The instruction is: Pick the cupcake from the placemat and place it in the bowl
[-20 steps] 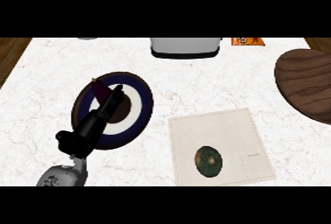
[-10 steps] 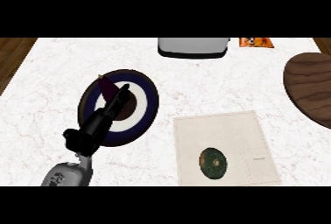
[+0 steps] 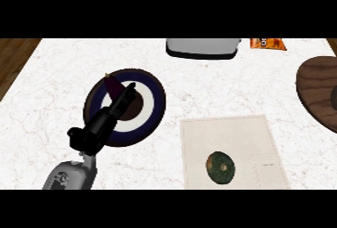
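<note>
Left hand (image 3: pixel 108 118) stretched over bowl (image 3: pixel 148 93), fingers straight, holding nothing; shifted slightly since a second ago; small dark eggplant at bowl's far rim; placemat (image 3: pixel 230 133) carries the green cupcake (image 3: pixel 221 167); placement not done

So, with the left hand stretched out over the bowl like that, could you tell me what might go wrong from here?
Two risks, as judgements:
1. The left hand lies low across the bowl; pulling back, it could catch the rim and shift the bowl.
2. The hand hides much of the bowl's middle, so I cannot tell whether the eggplant near the far rim sits settled; it may tip or ride out with the fingers.
</note>
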You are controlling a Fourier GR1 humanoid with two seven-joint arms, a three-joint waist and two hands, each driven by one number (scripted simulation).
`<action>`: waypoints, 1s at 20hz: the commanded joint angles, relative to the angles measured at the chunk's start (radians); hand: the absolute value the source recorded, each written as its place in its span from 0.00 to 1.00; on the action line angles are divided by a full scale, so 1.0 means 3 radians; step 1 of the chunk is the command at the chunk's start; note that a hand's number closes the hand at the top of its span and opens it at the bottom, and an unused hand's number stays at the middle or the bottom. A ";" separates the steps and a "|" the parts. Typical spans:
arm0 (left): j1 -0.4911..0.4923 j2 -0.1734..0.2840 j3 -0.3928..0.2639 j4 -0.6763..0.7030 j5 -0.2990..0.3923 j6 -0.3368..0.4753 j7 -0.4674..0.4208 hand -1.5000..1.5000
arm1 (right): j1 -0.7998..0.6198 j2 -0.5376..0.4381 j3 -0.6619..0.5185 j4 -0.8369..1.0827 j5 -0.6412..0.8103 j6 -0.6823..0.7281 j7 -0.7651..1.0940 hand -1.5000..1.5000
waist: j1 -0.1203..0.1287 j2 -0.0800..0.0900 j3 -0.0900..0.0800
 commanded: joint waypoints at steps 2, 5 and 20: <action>0.0013 -0.0041 -0.0096 -0.0092 -0.0057 0.0007 0.0052 0.50 | -0.0326 0.0124 0.0315 0.0541 0.0338 0.0397 -0.0052 0.00 | 0.0050 0.0008 0.0004; -0.0010 -0.0094 -0.0067 -0.0013 -0.0027 0.0025 0.0028 0.50 | -0.0459 0.0172 0.0268 0.0767 0.0283 0.0484 -0.0500 0.00 | 0.0013 0.0011 0.0008; 0.0014 -0.0020 -0.0017 -0.0039 -0.0039 -0.0024 -0.0020 0.50 | -0.1055 -0.0023 -0.0447 0.1533 -0.0624 0.1480 0.0093 0.00 | 0.0046 0.0040 0.0013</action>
